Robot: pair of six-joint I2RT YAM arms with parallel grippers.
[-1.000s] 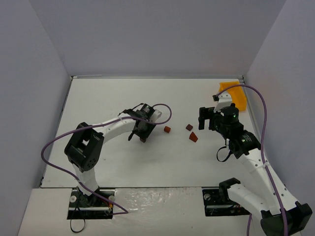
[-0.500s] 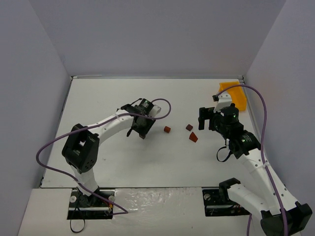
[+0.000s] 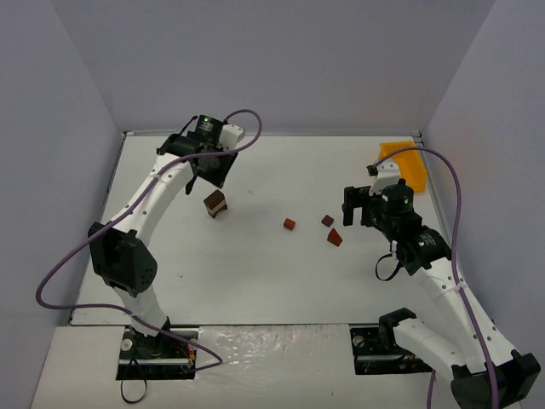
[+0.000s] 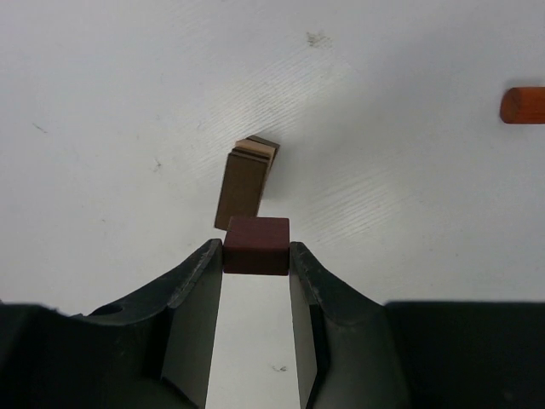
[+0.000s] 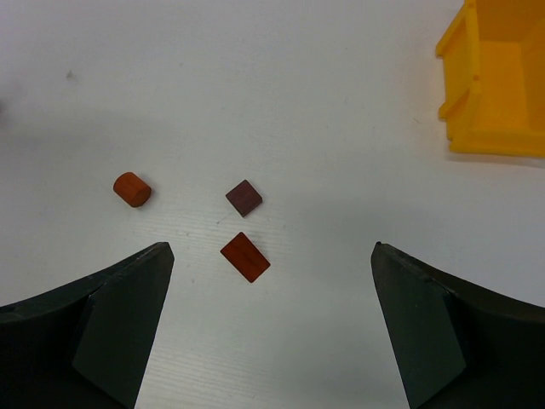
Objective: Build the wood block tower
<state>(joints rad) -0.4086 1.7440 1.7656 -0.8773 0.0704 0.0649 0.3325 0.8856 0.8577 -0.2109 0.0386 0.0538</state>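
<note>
Overhead first: finds left gripper [image 3: 210, 173] out at ten o'clock on the table [image 3: 255, 290], with tower [image 3: 215, 204] just at its six. Puts three loose blocks [image 3: 327, 220] near centre, right gripper [image 3: 347, 205] at their three, bin [image 3: 404, 162] at one o'clock.

Left wrist next: shows left gripper [image 4: 255, 253] clamped on a reddish cube [image 4: 255, 243], tower [image 4: 247, 183] lower down at its twelve.

Right wrist last: shows right gripper [image 5: 270, 256] spread wide and empty over the blocks [image 5: 244, 198], bin [image 5: 494, 77] at one.

Looks like the placing step: calls for centring cube over tower, lowering it squarely, then letting go gently.
</note>
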